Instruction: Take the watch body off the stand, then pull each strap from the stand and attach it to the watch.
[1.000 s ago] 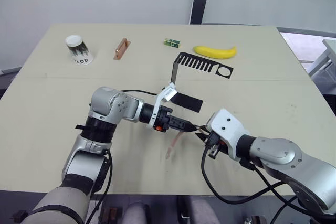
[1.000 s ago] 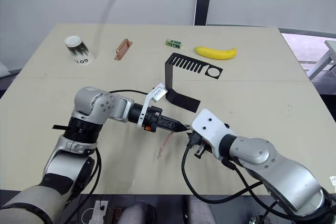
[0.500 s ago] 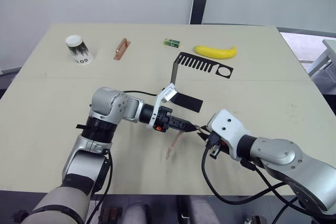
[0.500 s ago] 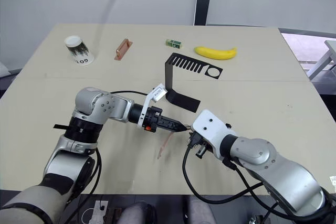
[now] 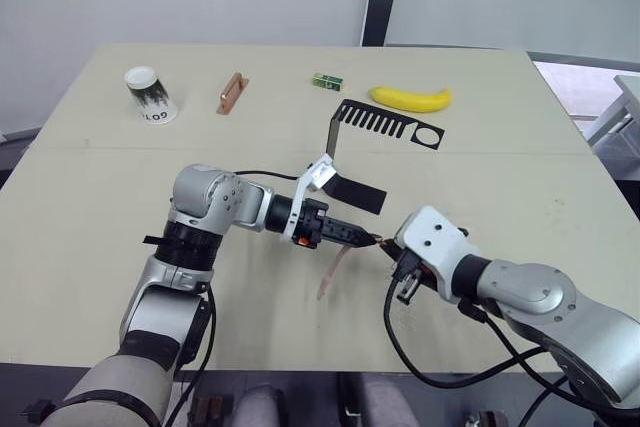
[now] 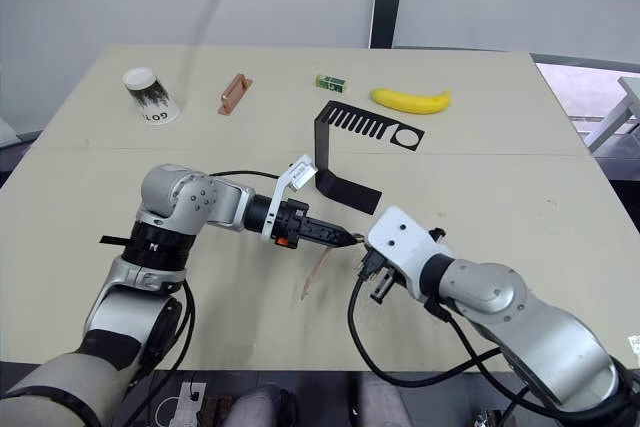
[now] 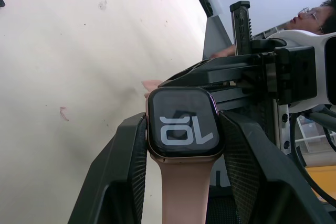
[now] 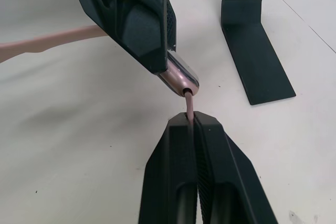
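My left gripper (image 5: 357, 238) is shut on the watch body (image 7: 182, 129), a small black rounded-square case with a lit screen, held just above the table. One pinkish-tan strap (image 5: 330, 272) is joined to the watch body and hangs in the air above the tabletop. My right gripper (image 8: 192, 120) is shut on the second strap (image 8: 189, 104). That strap's free end meets the edge of the watch body (image 8: 179, 76). The black stand (image 5: 384, 125) is behind both grippers, its comb-slotted top plate bare.
Along the far side of the table are a paper cup (image 5: 150, 94), a copper-brown block (image 5: 232, 92), a small green box (image 5: 326, 80) and a banana (image 5: 411, 98). The stand's flat foot (image 8: 254, 51) lies close beside the grippers. A person (image 7: 315, 17) is beside the table.
The left wrist has turned slightly. The right gripper has closed on the second strap. Both grippers stay in the same spot between the stand and the table's front edge.
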`<state>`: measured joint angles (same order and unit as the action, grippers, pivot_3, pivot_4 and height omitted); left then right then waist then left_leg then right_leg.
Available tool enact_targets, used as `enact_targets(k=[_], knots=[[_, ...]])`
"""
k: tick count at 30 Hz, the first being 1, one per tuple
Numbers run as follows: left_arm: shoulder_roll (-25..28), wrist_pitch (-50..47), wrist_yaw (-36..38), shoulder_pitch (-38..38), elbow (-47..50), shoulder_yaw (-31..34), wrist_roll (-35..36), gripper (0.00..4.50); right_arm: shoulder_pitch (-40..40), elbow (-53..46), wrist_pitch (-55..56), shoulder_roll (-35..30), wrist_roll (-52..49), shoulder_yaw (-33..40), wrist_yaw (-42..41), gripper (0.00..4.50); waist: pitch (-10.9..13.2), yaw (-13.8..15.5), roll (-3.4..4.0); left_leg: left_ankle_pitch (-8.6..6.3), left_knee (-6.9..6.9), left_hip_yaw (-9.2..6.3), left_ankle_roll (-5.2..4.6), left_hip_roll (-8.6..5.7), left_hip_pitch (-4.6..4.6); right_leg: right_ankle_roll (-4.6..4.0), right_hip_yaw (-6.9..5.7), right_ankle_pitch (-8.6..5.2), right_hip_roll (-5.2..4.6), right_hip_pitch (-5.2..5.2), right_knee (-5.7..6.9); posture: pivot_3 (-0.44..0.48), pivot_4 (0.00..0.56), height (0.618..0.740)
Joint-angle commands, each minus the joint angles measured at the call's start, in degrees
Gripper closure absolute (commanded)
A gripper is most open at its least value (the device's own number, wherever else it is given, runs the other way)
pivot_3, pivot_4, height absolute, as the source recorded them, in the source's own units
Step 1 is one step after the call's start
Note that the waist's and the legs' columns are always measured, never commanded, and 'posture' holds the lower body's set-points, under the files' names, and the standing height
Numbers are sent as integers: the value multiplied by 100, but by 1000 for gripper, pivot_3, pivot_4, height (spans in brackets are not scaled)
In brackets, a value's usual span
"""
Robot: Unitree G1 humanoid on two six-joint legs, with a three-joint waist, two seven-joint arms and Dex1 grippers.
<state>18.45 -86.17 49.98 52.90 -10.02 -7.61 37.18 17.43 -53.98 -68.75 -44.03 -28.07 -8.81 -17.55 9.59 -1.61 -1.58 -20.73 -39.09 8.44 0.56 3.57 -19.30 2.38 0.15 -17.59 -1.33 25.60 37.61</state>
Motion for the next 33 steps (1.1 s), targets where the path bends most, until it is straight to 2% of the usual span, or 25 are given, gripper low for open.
enact_targets(k=[1,33], knots=[[-35,12,11,160,8,134,165,2902,3,-178,122,-39,79,25,-75,4461,0,-1,0,0,0,0,0,0,0,0,0,0,0,0,0,0,150,740],[-77,56,-21,163,-75,164,202,2902,30,-247,164,-162,162,78,-158,4461,0,0,0,0,1,0,0,0,-1,0,0,0,-1,0,-3,0,150,740]])
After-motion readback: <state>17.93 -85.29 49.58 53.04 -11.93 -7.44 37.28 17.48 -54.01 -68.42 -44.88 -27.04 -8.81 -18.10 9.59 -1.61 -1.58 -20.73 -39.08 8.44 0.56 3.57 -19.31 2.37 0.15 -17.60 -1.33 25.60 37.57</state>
